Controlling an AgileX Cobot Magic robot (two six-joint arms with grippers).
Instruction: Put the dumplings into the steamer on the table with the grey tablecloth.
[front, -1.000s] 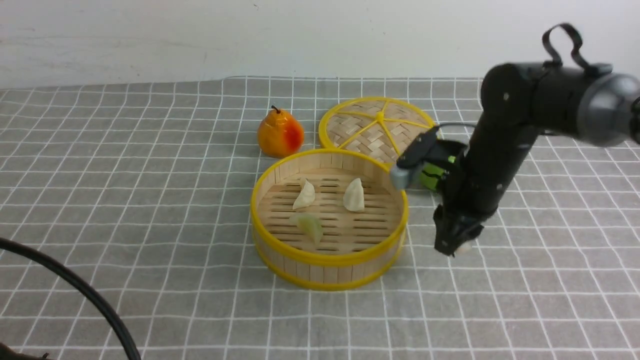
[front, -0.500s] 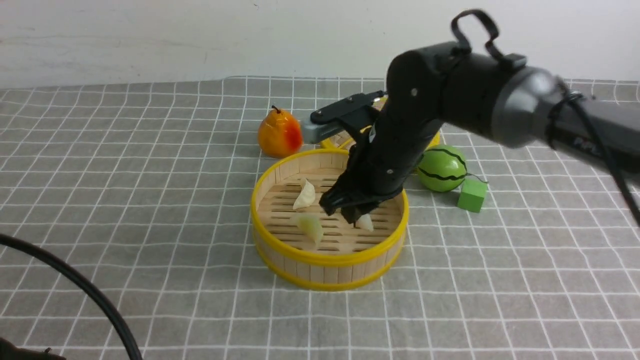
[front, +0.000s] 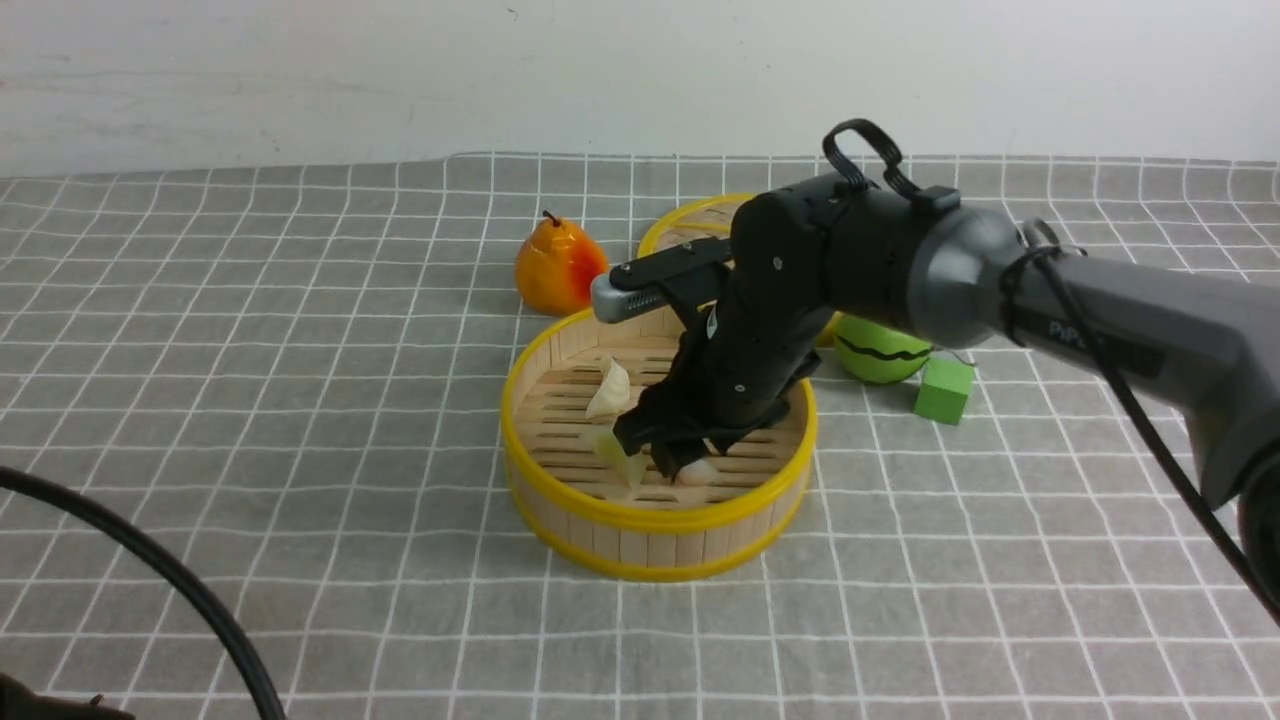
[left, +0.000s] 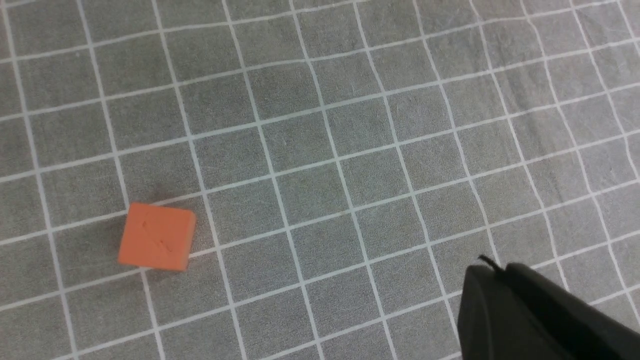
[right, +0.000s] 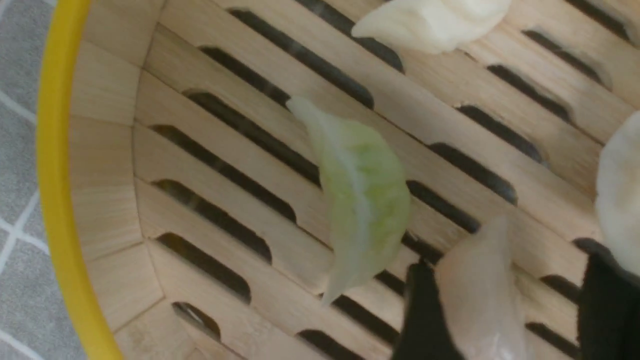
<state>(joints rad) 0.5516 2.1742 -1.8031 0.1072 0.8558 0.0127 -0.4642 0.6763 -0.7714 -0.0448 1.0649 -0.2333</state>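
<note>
Right Gripper Spread Inside Steamer, Four Dumplings on the Slats

The right gripper (right: 507, 265) is positioned low within the steamer (front: 650, 518). Its jaws are spread, with the pinkish dumpling (right: 480, 295) between them; a gap separates that dumpling from one finger, so it is not clamped. The left gripper (left: 492, 262) is pressed together, above the grey tablecloth (front: 300, 400), well apart from the steamer.

All four dumplings are inside the steamer. The greenish dumpling (right: 365, 195) lies on the slatted floor near the pinkish one. Two whitish units, the first dumpling (right: 435, 22) and the second dumpling (right: 622, 195), also rest within the wall.

Surrounding items: the orange pear (front: 560, 268) stands behind the steamer; the woven lid (front: 690, 215) lies behind it, partly covered by the right arm (front: 900, 260). The green striped ball (front: 880, 355) and green block (front: 944, 391) sit to the right. The orange block (left: 157, 237) lies on the cloth in the left wrist view.
</note>
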